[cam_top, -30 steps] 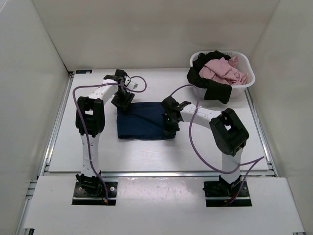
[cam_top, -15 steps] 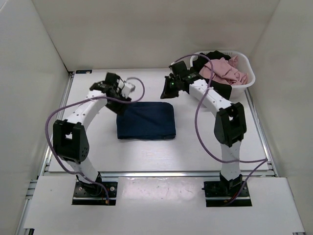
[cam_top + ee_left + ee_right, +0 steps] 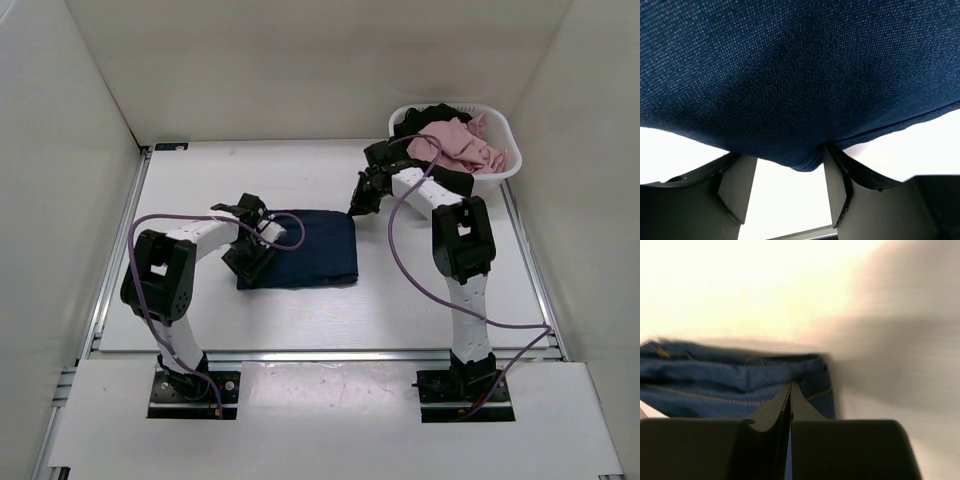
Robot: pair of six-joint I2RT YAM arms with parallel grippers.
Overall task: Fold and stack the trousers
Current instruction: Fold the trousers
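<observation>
The trousers (image 3: 300, 248) lie folded as a dark blue rectangle in the middle of the table. My left gripper (image 3: 246, 256) is low at their left edge. In the left wrist view the gripper (image 3: 785, 172) is open, and a bulge of the blue fabric (image 3: 790, 75) sits right at the tips of its fingers (image 3: 837, 190). My right gripper (image 3: 357, 206) is just off the trousers' back right corner. In the right wrist view it (image 3: 790, 386) is shut with nothing between the jaws, pointing at the layered denim edge with tan stitching (image 3: 730, 380).
A white basket (image 3: 500, 172) with pink clothes (image 3: 460, 142) and black clothes (image 3: 430, 175) draped over its rim stands at the back right, close behind the right arm. White walls enclose the table on three sides.
The left arm swung from the trousers' back left corner down to their left edge. The right gripper moved a little right and farther back, to the back right corner. The trousers stayed flat.
</observation>
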